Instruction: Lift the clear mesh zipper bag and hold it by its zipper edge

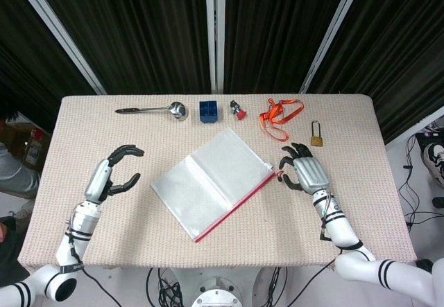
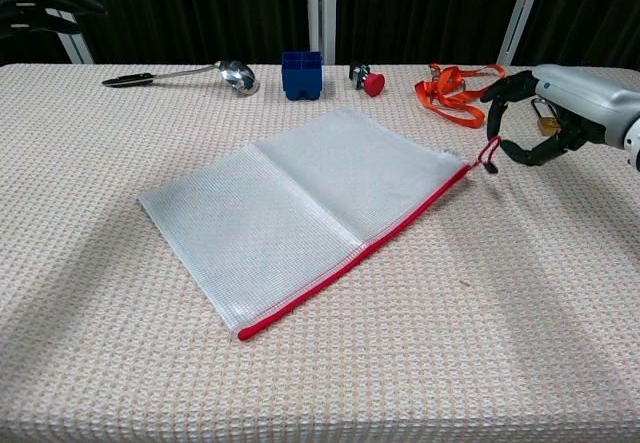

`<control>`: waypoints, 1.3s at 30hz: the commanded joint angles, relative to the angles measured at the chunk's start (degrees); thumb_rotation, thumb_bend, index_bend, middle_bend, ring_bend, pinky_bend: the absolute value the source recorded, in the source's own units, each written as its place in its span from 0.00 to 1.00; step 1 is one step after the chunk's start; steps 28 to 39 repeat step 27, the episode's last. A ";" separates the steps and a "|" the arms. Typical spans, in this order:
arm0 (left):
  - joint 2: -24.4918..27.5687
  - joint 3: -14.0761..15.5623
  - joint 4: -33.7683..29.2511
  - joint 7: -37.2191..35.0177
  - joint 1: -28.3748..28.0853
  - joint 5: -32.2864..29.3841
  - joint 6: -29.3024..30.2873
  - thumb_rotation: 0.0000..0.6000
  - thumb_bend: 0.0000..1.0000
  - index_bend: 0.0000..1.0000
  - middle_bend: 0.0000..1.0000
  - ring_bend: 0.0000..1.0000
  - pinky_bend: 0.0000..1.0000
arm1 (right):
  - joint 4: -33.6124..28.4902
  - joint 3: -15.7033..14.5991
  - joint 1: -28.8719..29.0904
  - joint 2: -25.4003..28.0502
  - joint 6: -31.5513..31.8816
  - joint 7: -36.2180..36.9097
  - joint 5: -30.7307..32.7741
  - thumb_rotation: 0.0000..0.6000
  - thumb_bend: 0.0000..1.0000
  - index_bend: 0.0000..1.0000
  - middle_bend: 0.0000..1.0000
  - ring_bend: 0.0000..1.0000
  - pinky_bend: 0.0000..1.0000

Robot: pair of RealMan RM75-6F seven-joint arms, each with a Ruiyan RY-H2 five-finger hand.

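Padlock (image 2: 541, 113) half hidden behind right hand (image 2: 540, 123)

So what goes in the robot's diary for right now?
bag: flat on table | left hand: open, apart from bag | right hand: at zipper pull, grip unclear | lift: done earlier

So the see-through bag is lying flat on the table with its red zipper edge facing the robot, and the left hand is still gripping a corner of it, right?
Not quite. The bag does lie flat with its red zipper edge toward the robot, but the left hand grips nothing: the head view shows it open, well clear of the bag.
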 commanded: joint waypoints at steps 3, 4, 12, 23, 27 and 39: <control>2.51 0.60 0.67 17.71 0.67 -7.86 -3.56 0.92 0.20 0.32 0.28 0.16 0.18 | -7.89 -0.03 -0.49 7.84 -3.75 -3.77 4.79 1.00 0.03 0.00 0.00 0.00 0.00; 3.40 0.85 0.44 21.35 0.94 -9.28 -4.00 0.99 0.20 0.32 0.27 0.16 0.18 | -9.33 0.09 -0.98 9.50 -3.12 -3.81 4.72 1.00 0.03 0.00 0.00 0.00 0.00; 7.22 2.87 1.80 33.49 5.32 -11.80 1.14 1.00 0.21 0.32 0.26 0.16 0.18 | -16.51 0.24 -9.16 18.98 10.04 2.50 -2.71 1.00 0.19 0.05 0.15 0.01 0.09; 13.80 7.64 -2.32 35.59 14.63 -8.47 11.35 1.00 0.21 0.32 0.24 0.16 0.18 | -21.19 -5.22 -22.66 26.07 26.61 6.11 -11.20 1.00 0.21 0.11 0.15 0.02 0.09; 14.38 9.60 -4.87 36.27 17.52 -6.48 14.43 1.00 0.20 0.32 0.24 0.16 0.18 | -20.16 -6.39 -25.81 25.59 29.84 8.29 -13.11 1.00 0.21 0.11 0.15 0.01 0.08; 14.38 9.60 -4.87 36.27 17.52 -6.48 14.43 1.00 0.20 0.32 0.24 0.16 0.18 | -20.16 -6.39 -25.81 25.59 29.84 8.29 -13.11 1.00 0.21 0.11 0.15 0.01 0.08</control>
